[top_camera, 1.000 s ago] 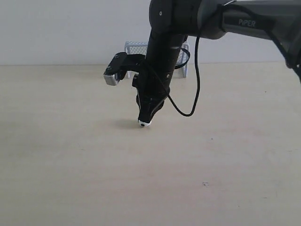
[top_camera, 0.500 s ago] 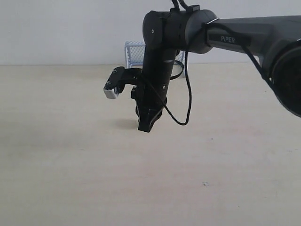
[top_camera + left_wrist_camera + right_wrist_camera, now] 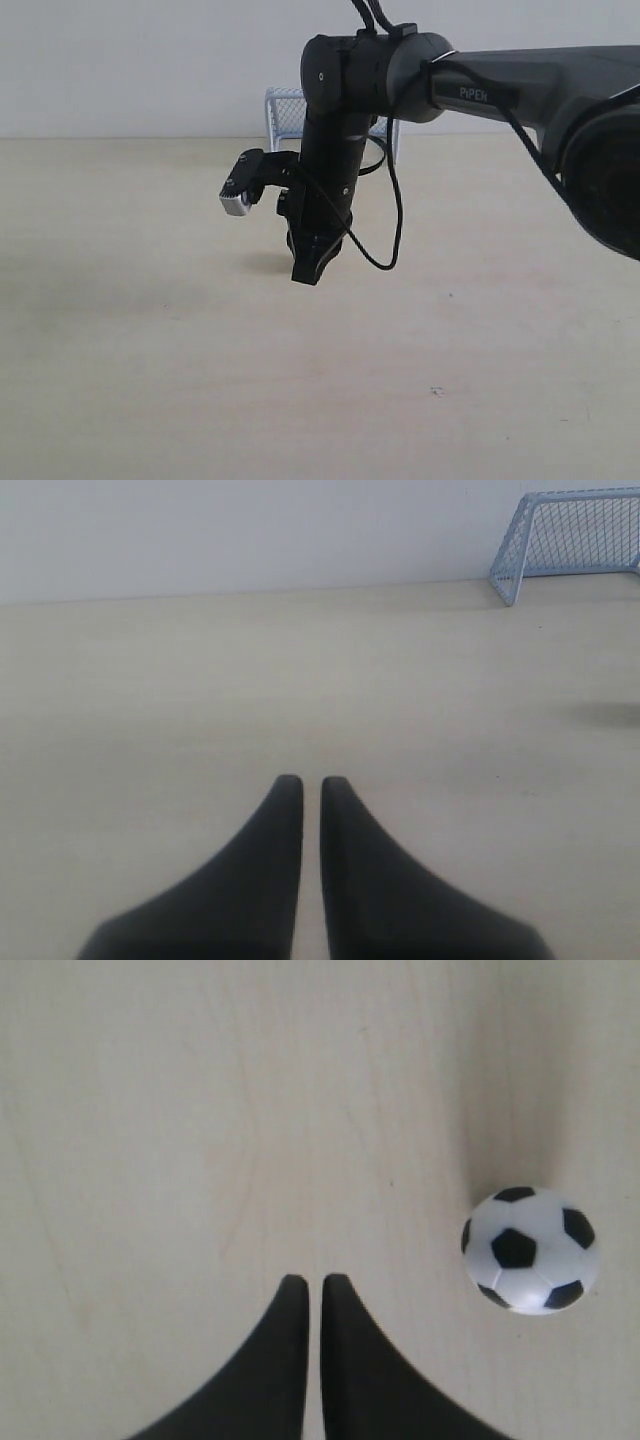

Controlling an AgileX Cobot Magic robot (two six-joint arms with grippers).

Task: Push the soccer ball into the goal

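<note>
The soccer ball [image 3: 530,1250], white with black patches, rests on the pale wooden table [image 3: 150,380]. It lies beside and apart from my right gripper [image 3: 307,1282], which is shut with nothing in it. In the exterior view the right gripper [image 3: 306,278] points down at the table's middle, and the ball does not show there. The goal [image 3: 285,110], blue-white with mesh, stands at the back against the wall, partly hidden behind the right arm. My left gripper [image 3: 303,780] is shut and empty, well above bare table, with the goal [image 3: 575,535] far off to one side.
The right arm [image 3: 480,80] stretches in from the right, with a black cable [image 3: 385,230] looping beside the wrist. A white wall [image 3: 120,60] closes the table's far edge. A small dark speck [image 3: 436,391] marks the near table.
One second ago the ball showed at the right gripper's tip in the exterior view; now the gripper has shifted slightly lower in that view, and the ball is hidden there.
</note>
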